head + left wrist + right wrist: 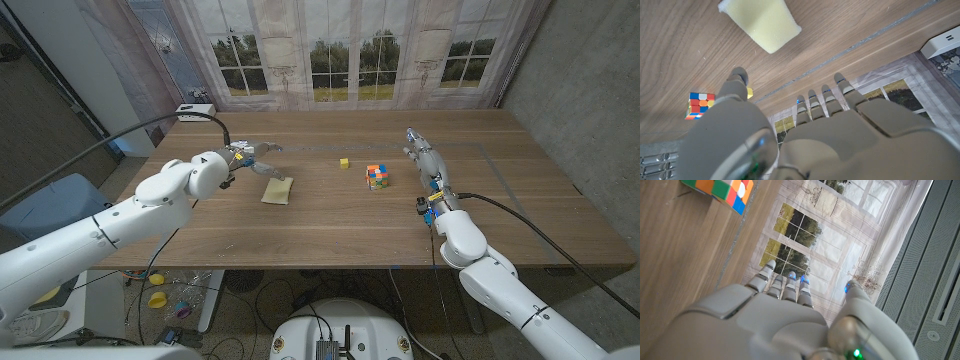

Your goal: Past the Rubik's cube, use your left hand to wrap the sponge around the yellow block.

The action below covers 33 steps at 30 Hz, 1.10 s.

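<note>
Nearest, at the lower right of the head view, right arm reaching up along the tabletop [330, 235], its right hand [424, 155] at center right, fingers straight and close together, holding nothing. Slightly left of that hand, apart from it, the Rubik's cube [377, 177] standing on the wood; in the right wrist view, same cube [720, 192] at the upper left, beyond the fingers [782, 287], which lie side by side with the thumb set off to one side.

From the lower left of the head view, left arm stretching toward center left, left hand [250, 157] above the wood with fingers spread and empty. Just right of and below that hand, the sponge [278, 190], pale yellow, lying flat and unfolded, not touched by the fingers. In the left wrist view, sponge [762, 22] at the upper middle, clear of the fingers [822, 97], which are parted with nothing between them.

Farther back in the head view, the small yellow block [343, 162] up and left of the cube, well apart from the sponge. At the far edge, curtains [360, 50] and window panes.
</note>
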Motion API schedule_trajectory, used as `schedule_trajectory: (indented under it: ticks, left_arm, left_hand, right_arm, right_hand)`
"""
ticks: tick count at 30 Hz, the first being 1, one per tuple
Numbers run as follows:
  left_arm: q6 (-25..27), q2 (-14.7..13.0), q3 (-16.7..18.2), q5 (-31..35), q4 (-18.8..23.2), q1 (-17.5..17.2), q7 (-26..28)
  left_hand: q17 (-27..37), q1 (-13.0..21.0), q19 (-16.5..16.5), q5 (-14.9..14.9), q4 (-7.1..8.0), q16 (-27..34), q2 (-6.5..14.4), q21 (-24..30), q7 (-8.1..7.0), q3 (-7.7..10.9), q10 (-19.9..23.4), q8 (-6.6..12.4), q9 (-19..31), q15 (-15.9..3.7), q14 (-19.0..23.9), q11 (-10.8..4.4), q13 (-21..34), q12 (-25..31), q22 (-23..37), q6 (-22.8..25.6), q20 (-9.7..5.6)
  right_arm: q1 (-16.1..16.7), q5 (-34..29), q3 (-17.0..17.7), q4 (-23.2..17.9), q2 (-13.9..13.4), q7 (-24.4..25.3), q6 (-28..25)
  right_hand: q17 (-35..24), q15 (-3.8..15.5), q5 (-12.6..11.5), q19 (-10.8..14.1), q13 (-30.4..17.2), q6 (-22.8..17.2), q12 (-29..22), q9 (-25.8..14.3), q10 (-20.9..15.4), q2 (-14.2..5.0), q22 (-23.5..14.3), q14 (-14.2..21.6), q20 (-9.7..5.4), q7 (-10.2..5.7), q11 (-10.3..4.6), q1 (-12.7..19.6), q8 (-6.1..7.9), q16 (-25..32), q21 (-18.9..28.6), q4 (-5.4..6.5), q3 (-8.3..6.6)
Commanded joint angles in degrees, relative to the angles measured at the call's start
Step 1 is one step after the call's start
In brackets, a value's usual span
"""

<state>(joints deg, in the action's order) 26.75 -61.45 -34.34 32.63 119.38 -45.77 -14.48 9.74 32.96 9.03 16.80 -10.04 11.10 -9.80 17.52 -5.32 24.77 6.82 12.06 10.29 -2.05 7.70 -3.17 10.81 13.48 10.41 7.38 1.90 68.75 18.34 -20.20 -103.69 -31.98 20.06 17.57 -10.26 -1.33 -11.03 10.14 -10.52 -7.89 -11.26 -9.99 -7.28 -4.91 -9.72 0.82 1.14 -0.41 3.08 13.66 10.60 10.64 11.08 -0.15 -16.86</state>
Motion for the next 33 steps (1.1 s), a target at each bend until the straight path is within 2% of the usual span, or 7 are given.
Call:
schedule_trajectory:
  ticks: [1, 17, 18, 19, 23, 30, 33]
  left_arm:
    - [2.99, 0.91, -1.95, 6.33, 1.56, 1.31, -6.01]
    - [3.18, 3.12, -3.82, 12.94, -0.02, 3.15, -12.14]
    - [3.16, 3.35, -3.79, 12.90, -0.23, 3.22, -12.47]
    - [3.14, 3.60, -3.74, 12.77, -0.47, 3.30, -12.79]
    - [2.34, 4.23, -3.61, 12.21, -1.49, 3.48, -12.97]
    - [0.72, 5.16, -4.48, 12.72, -3.12, 4.17, -13.80]
    - [0.26, 5.48, -4.73, 12.78, -3.60, 4.48, -14.30]
  left_hand:
    - [0.18, 1.65, 0.05, 0.78, -0.07, -0.21, -0.11, -0.36, 0.04, -0.30, 0.19, 0.15, 0.08, -1.12, 0.32, -0.23, 0.22, -0.21, 0.06, 0.67, 0.64]
    - [0.16, 7.09, 0.53, 3.04, -0.28, -0.03, -0.37, -1.10, 0.68, -1.53, 1.66, -0.42, 0.16, -1.45, 1.92, -0.33, 0.28, -0.20, 0.08, 0.11, 1.47]
    - [0.16, 7.54, 0.74, 3.24, -0.26, -0.09, -0.40, -1.10, 0.73, -1.70, 1.63, -0.50, 0.17, -1.47, 1.90, -0.19, 0.28, -0.27, 0.08, -0.04, 2.01]
    - [0.16, 8.94, 1.51, 3.93, -0.11, -0.22, -0.53, -1.11, 0.75, -2.44, 1.48, -0.71, 0.19, -1.37, 1.94, -0.38, 0.31, -0.51, 0.11, -0.34, 4.30]
    - [0.16, 9.95, 2.23, 4.49, 0.10, -0.34, -0.55, -1.13, 0.90, -3.24, 1.11, -0.91, 0.21, -1.32, 1.90, -0.06, 0.34, -0.80, 0.14, -0.63, 6.12]
    - [0.16, 11.07, 1.96, 5.25, 0.44, -0.41, -0.55, -1.68, 0.74, -4.65, 1.05, -1.10, 0.24, -1.65, 1.99, -0.64, 0.38, -1.00, 0.17, -1.04, 2.98]
    - [0.16, 11.24, 1.91, 5.40, 0.50, -0.37, -0.56, -1.79, 0.84, -4.97, 1.27, -1.11, 0.24, -1.75, 2.17, -0.80, 0.38, -0.94, 0.18, -1.06, 2.59]
  right_arm:
    - [0.21, -0.92, 0.09, -0.61, 0.14, -0.44, 0.99]
    - [-0.34, -2.01, -0.26, -0.84, 0.54, -0.52, 0.39]
    - [-0.46, -2.06, -0.31, -0.75, 0.60, -0.53, 0.36]
    - [-0.58, -2.15, -0.37, -0.67, 0.61, -0.56, 0.34]
    - [-1.13, -2.36, -0.57, -0.35, 0.71, -0.82, 0.45]
    - [-1.83, -2.42, -0.83, -0.10, 0.80, -1.07, -0.04]
    - [-1.96, -2.43, -0.87, -0.11, 0.78, -1.10, -0.16]
  right_hand:
    - [-0.27, -0.30, -0.26, 0.36, -0.33, -0.54, -0.35, -0.27, -0.31, 0.01, -0.26, 0.52, -0.07, -0.16, -0.01, -0.32, 0.36, 0.60, 0.30, -0.31, -0.15]
    - [-0.26, -0.44, -0.26, 0.56, -0.33, -0.79, -0.41, -0.27, -0.76, -0.06, -0.25, 0.83, -0.09, -0.16, 0.15, -0.36, 0.37, 0.62, 0.34, -0.40, -0.16]
    - [-0.26, -0.45, -0.26, 0.57, -0.33, -0.80, -0.42, -0.27, -0.81, -0.06, -0.25, 0.83, -0.11, -0.15, 0.19, -0.36, 0.37, 0.61, 0.34, -0.41, -0.15]
    - [-0.26, -0.46, -0.26, 0.56, -0.33, -0.82, -0.44, -0.27, -0.85, -0.06, -0.25, 0.86, -0.11, -0.16, 0.22, -0.36, 0.37, 0.62, 0.33, -0.41, -0.15]
    - [-0.26, -0.51, -0.26, 0.60, -0.33, -0.86, -0.44, -0.27, -0.93, -0.04, -0.25, 0.94, -0.06, -0.13, 0.23, -0.38, 0.36, 0.63, 0.34, -0.44, -0.14]
    - [-0.28, -0.46, -0.25, 0.62, -0.33, -0.92, -0.43, -0.27, -1.02, -0.05, -0.25, 1.18, -0.05, -0.15, 0.22, -0.47, 0.35, 0.69, 0.33, -0.42, -0.11]
    - [-0.28, -0.58, -0.24, 0.65, -0.33, -0.93, -0.41, -0.27, -1.05, -0.06, -0.25, 1.24, -0.05, -0.15, 0.27, -0.52, 0.33, 0.69, 0.34, -0.42, -0.10]
